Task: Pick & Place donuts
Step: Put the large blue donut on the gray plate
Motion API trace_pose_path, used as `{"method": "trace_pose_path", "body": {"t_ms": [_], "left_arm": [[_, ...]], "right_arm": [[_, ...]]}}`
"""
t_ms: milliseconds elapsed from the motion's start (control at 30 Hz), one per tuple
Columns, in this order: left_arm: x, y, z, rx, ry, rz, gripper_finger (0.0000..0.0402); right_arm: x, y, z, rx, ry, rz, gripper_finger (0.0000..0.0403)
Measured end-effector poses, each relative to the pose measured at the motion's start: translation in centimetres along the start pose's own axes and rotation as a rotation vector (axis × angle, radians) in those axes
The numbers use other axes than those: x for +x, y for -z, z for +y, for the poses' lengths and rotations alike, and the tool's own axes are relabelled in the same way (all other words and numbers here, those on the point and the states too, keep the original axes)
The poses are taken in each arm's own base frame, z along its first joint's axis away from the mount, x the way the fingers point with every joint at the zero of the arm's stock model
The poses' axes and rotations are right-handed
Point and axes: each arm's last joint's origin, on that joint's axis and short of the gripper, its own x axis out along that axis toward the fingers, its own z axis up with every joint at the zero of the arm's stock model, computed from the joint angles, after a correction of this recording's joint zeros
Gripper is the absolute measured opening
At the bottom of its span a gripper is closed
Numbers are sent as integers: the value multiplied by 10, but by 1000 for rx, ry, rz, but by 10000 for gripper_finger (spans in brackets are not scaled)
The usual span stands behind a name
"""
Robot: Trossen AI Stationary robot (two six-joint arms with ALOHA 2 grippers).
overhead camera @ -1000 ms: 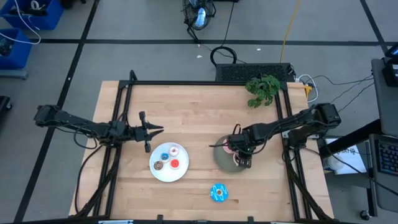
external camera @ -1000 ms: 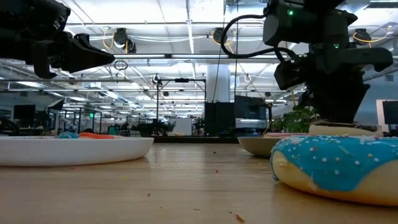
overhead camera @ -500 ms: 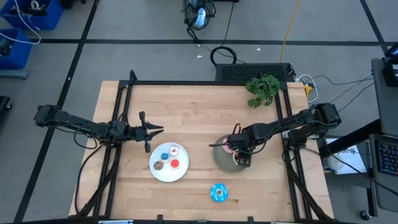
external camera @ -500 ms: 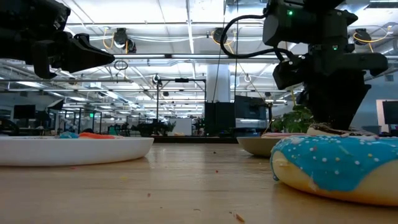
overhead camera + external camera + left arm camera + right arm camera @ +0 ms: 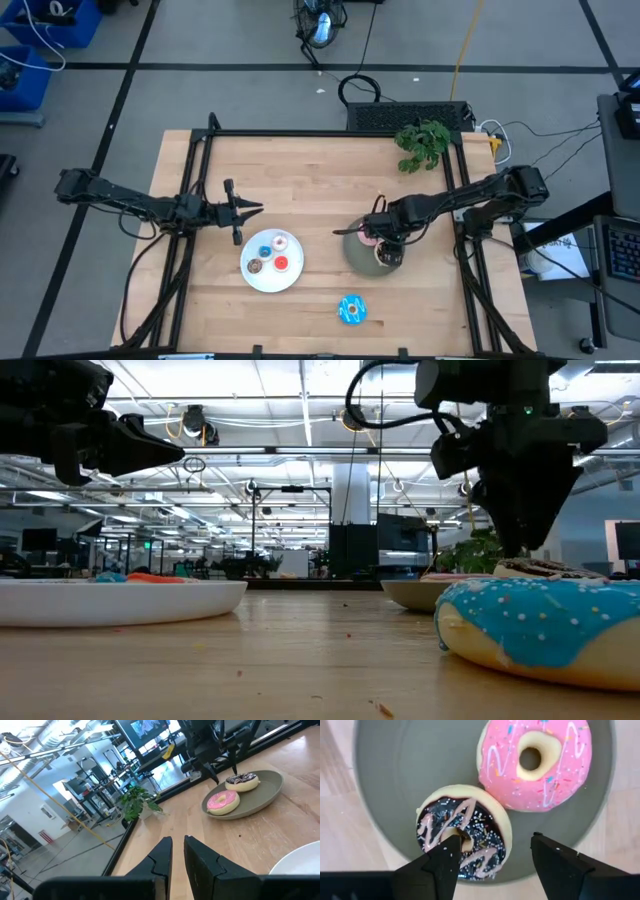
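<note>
My left gripper (image 5: 250, 209) waits above the table beside the white plate (image 5: 252, 280), fingers nearly together, holding nothing; that plate carries the four tiny donuts (image 5: 272, 253); further right the blue donut (image 5: 352, 310) lies alone on the bare wood — the one I judge is left to move; on the grey plate (image 5: 355, 258) the pink donut (image 5: 536, 761) and brown donut (image 5: 463, 837) lie side by side; my right gripper (image 5: 495, 857) hangs over the brown one, fingers spread wide, gripping nothing
</note>
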Motion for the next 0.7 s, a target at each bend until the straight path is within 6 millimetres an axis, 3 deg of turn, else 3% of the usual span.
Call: {"method": "trace_pose_path", "body": {"t_ms": [333, 700], "left_arm": [[0, 0, 0, -1, -1, -1, 56], [0, 0, 0, -13, -1, -4, 56]], "right_arm": [[-23, 1, 40, -91, 19, -76, 179], [-27, 26, 97, -170, -30, -161, 18]]}}
